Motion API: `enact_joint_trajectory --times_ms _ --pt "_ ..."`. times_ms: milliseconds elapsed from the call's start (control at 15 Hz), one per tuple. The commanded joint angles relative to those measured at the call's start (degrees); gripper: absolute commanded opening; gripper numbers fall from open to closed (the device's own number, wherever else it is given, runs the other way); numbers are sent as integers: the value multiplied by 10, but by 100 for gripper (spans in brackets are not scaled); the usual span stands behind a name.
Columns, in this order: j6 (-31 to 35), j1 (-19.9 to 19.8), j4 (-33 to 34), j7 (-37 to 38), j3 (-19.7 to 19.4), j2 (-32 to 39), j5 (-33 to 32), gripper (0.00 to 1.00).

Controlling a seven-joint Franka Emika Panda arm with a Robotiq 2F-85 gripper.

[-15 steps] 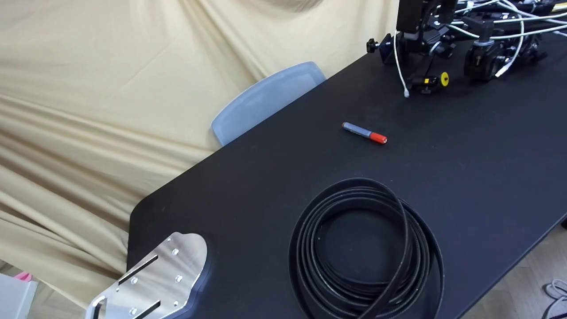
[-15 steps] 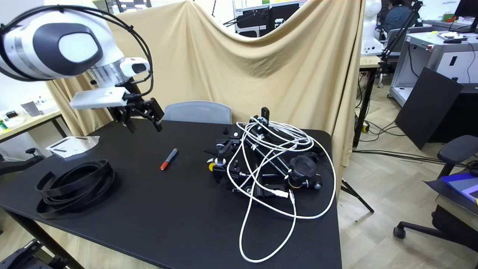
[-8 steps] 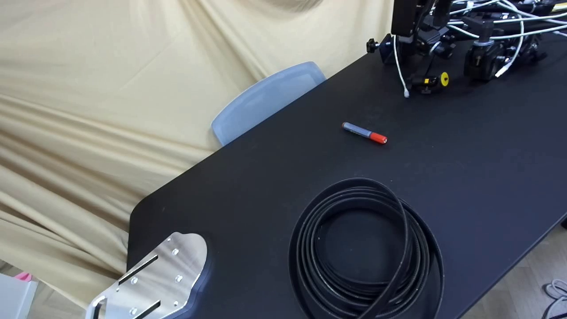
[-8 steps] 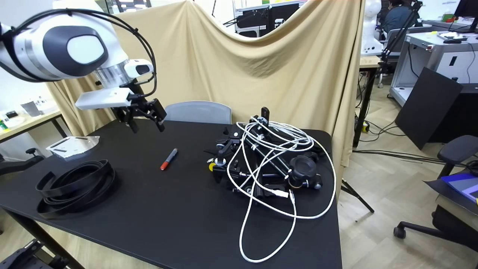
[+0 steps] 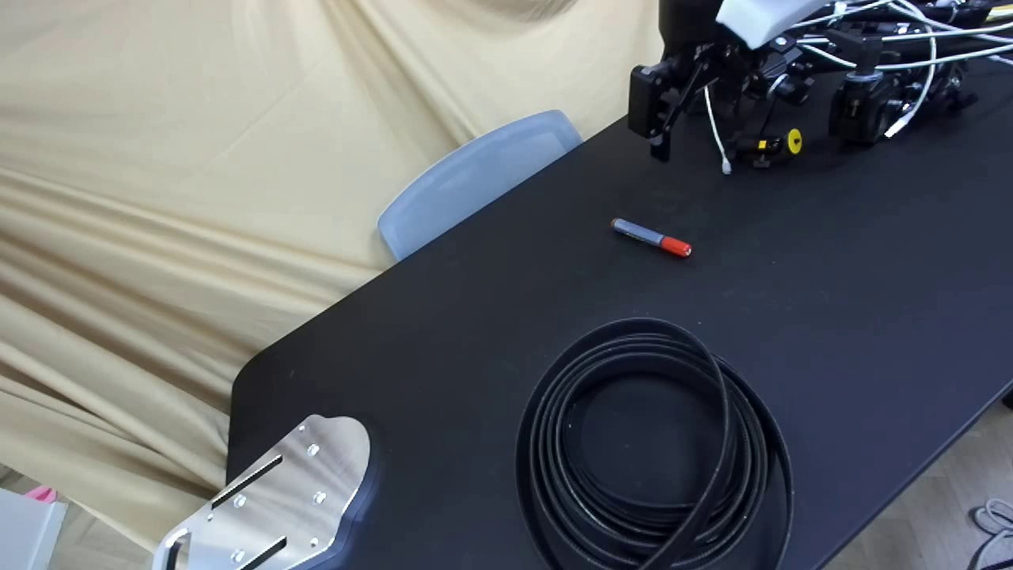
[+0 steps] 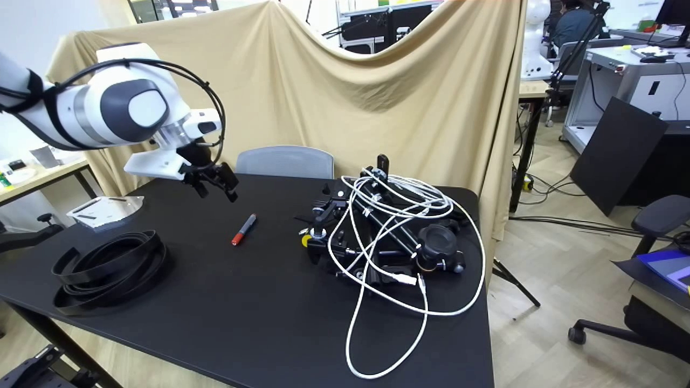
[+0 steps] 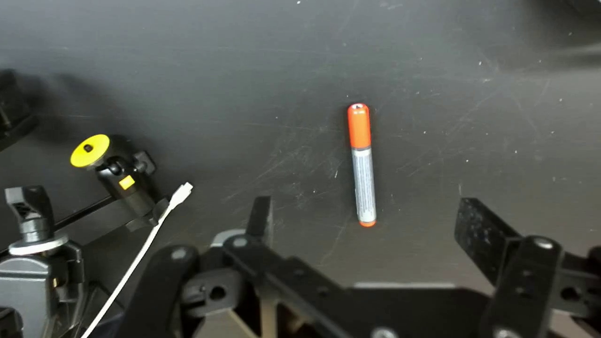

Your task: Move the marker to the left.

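Note:
The marker, with a bluish-grey barrel and red-orange cap, lies on the black table in both exterior views [image 5: 650, 237] [image 6: 244, 229]. In the wrist view the marker [image 7: 362, 169] stands nearly upright in the picture, cap at the top. My gripper [image 7: 365, 201] is open and empty, its jaws wide apart. The barrel end of the marker shows in the gap between the fingertips, below them on the table. In an exterior view the gripper [image 6: 217, 195] hangs above the table, behind the marker's barrel end. Its finger [image 5: 647, 103] also shows at the upper right.
A large black coil [image 5: 546, 443] [image 6: 118, 264] lies near the marker. A metal plate [image 5: 316, 467] [image 6: 105, 215] is at the table's end. Black tripod gear [image 6: 439, 242] with white cables, including a yellow disc [image 7: 89, 150], lies beside the marker. A grey chair back [image 5: 483, 178] stands behind.
My arm has moved down and the gripper is lower, closer to the marker. More of it now shows in an exterior view. The marker has not moved.

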Motion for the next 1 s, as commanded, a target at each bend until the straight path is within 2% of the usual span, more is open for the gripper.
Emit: enact_joint_trajectory --times_ms 0,133,333,600,933 --pt "28 26 50 105 -23 72 -48 100" --pt "26 35 68 100 -29 102 -40 100" --pt "9 34 102 49 -19 145 -18 100" --pt "2 22 146 -24 0 193 2 100" --pt "-17 15 196 -80 9 237 18 100"
